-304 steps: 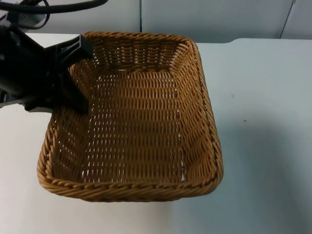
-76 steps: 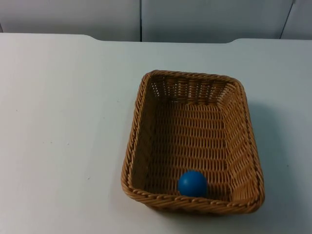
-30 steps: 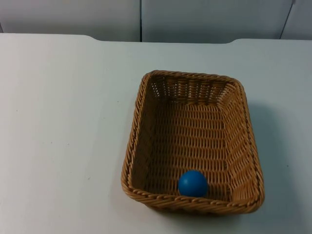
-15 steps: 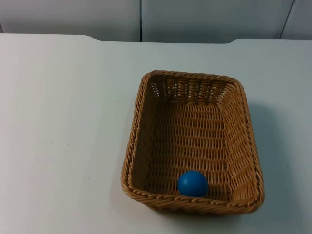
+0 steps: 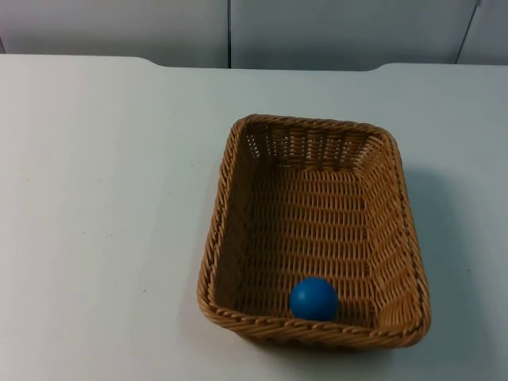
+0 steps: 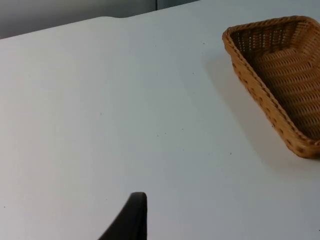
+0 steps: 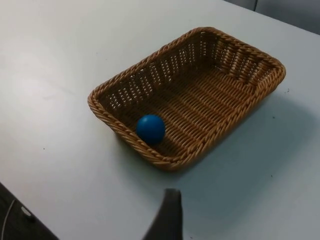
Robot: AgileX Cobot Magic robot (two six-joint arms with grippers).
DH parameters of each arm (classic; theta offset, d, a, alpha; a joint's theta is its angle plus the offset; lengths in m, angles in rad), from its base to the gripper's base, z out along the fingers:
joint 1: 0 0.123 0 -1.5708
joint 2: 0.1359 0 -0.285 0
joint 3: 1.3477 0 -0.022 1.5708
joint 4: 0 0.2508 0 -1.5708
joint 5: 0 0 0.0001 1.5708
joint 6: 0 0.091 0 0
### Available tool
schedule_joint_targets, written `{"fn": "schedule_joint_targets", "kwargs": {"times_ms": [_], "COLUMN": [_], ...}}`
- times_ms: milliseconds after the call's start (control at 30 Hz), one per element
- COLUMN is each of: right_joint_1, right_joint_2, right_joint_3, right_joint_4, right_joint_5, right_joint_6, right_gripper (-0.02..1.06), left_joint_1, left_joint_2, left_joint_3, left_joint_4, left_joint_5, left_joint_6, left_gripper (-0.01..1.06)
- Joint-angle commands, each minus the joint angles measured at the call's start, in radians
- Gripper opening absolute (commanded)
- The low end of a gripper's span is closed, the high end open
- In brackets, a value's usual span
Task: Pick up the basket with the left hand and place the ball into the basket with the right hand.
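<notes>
A woven brown basket (image 5: pixel 218 230) stands on the white table, right of the middle. The blue ball (image 5: pixel 313 298) lies inside it against the near wall. From the left wrist view the basket (image 6: pixel 260 92) sits well away from my left gripper's fingertip (image 6: pixel 132 216), which is over bare table with nothing held. In the right wrist view the basket (image 7: pixel 125 75) with the ball (image 7: pixel 150 128) lies beyond my right gripper's fingertip (image 7: pixel 168 220), clear of it, and nothing is held. Both arms wait drawn back from the basket.
The white table (image 5: pixel 103 198) stretches bare to the left of the basket. A grey partition wall (image 5: pixel 317 32) closes off the far edge.
Ten seconds ago my left gripper held the empty basket up close to the camera. Now it stands on the table with the ball inside. Nothing has moved over the last seconds.
</notes>
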Motion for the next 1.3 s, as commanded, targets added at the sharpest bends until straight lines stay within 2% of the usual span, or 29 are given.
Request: {"fn": "schedule_joint_targets", "kwargs": {"times_ms": [0,800,867,1000,1033,1200,1233,1267], "right_joint_1": [-0.002,-0.005,-0.033,-0.158,-0.158,-0.346,-0.346,-0.385], "right_joint_2": [-0.004,-0.004,-0.004,-0.004,-0.004,-0.004,-0.004,-0.004], "right_joint_3": [0.006,0.011,0.011,0.011,0.011,0.011,0.011,0.011], "right_joint_4": [-0.006,-0.006,-0.006,-0.006,-0.006,-0.006,-0.006,-0.006], "right_joint_5": [-0.016,-0.021,-0.021,-0.021,-0.021,-0.021,-0.021,-0.021], "right_joint_6": [-0.006,-0.006,-0.006,-0.006,-0.006,-0.006,-0.006,-0.006], "right_gripper": [0.76,0.76,0.76,0.76,0.76,0.76,0.76,0.76], "left_joint_1": [0.000,0.000,0.000,0.000,0.000,0.000,0.000,0.000], "left_joint_2": [-0.003,-0.003,-0.003,-0.003,-0.003,-0.003,-0.003,-0.003], "left_joint_3": [0.003,0.003,0.003,0.003,0.003,0.003,0.003,0.003], "left_joint_4": [-0.007,-0.009,-0.009,-0.009,-0.009,-0.009,-0.009,-0.009], "left_joint_5": [-0.013,-0.013,-0.013,-0.013,-0.013,-0.013,-0.013,-0.013], "left_joint_6": [-0.009,-0.009,-0.009,-0.009,-0.009,-0.009,-0.009,-0.009], "left_gripper": [1.05,1.05,1.05,1.05,1.05,1.05,1.05,1.05]}}
